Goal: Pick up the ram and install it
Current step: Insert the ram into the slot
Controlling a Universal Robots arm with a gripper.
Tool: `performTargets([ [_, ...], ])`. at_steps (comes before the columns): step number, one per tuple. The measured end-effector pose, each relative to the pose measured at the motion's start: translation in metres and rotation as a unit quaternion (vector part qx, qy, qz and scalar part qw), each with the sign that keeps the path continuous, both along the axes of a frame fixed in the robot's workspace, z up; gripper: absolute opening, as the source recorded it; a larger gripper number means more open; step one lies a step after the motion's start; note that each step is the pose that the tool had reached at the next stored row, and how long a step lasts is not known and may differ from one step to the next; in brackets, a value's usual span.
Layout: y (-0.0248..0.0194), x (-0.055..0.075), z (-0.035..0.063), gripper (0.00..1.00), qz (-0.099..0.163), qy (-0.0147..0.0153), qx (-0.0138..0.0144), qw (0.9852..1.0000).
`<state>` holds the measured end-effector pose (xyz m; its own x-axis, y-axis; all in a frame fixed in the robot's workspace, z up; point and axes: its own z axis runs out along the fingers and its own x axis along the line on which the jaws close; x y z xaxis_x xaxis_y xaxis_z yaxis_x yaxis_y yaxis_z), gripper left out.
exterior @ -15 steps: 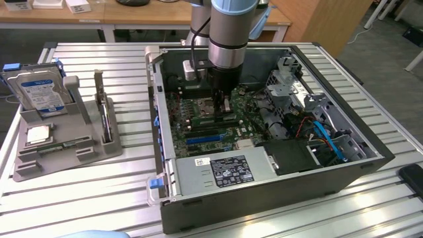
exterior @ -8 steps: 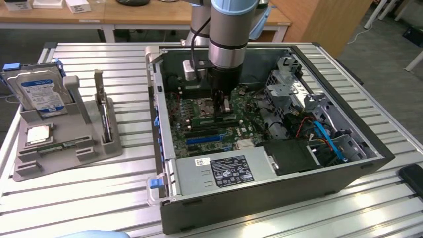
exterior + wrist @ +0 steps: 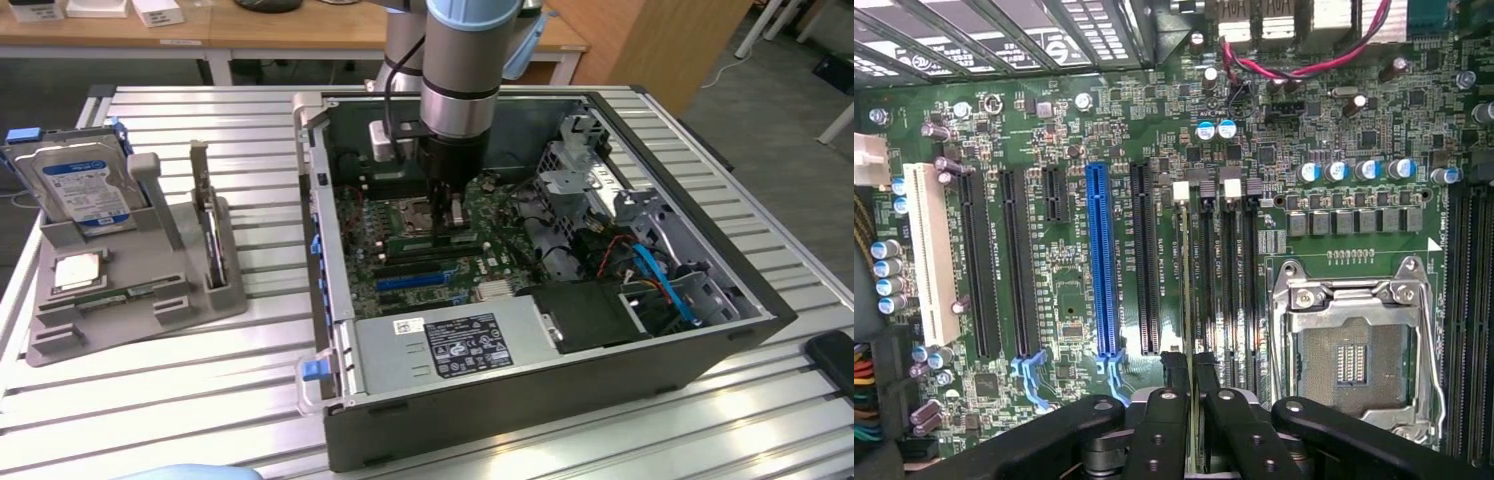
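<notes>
1. The ram [image 3: 1185, 300] shows edge-on in the wrist view as a long, very thin, pale green strip. Its chips cannot be made out from this angle.
2. Writing:
   - The power supply [image 3: 454, 345] at the front of the open computer case [image 3: 747, 300] carries a dark label with a white sticker beside it. The print is too small to read.
   - The hard drive [image 3: 83, 185] stands in a grey fixture [image 3: 147, 300] on the bench [image 3: 200, 400]. It has a blue-and-white label whose text is not legible.
   - The white lettering on the motherboard [image 3: 1064, 300] is too fine to read.
3. Fingers [image 3: 1174, 380]: narrow, the two tips close together and clamped on the middle of the strip. The rest of the ram runs out both ahead of and behind them.
4. Position, wrist view: the ram lies along the first memory slot, just beside a long black expansion slot [image 3: 1144, 260]. It sits between the blue slot [image 3: 1101, 265] and the CPU socket [image 3: 1354, 355]. I cannot tell whether it is seated or just above the slot.
5. Position, exterior view: the fingers [image 3: 443, 205] reach down inside the case to the board, just to the exterior view's right of the socket. They are well apart from the fixture, where a square silver chip [image 3: 78, 270] lies.
</notes>
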<state>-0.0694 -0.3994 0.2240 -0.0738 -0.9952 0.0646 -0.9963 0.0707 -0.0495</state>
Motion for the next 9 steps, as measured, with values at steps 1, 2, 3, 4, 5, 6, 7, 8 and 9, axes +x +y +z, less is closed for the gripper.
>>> performTargets([
  [1,0.0,0.0,0.0,0.13,0.0,0.0,0.0,1.0],
  [2,0.0,0.0,0.0,0.13,0.0,0.0,0.0,1.0],
  [3,0.0,0.0,-0.0001,0.13,0.0,0.0,0.0,1.0],
  [4,0.0,0.0,-0.0002,0.13,-0.001,0.0,0.0,1.0],
  [5,0.0001,0.0001,-0.0003,0.13,-0.001,0.0,0.0001,1.0],
  [6,0.0002,0.0001,-0.0004,0.13,-0.001,-0.0001,0.0001,1.0],
  [7,0.0005,0.0002,-0.0004,0.13,-0.001,0.0,0.0001,1.0],
  [8,0.0009,0.0003,-0.0006,0.13,-0.001,0.0,0.0001,1.0],
  [9,0.0012,0.0004,-0.0006,0.13,-0.001,0.0,0.0001,1.0],
])
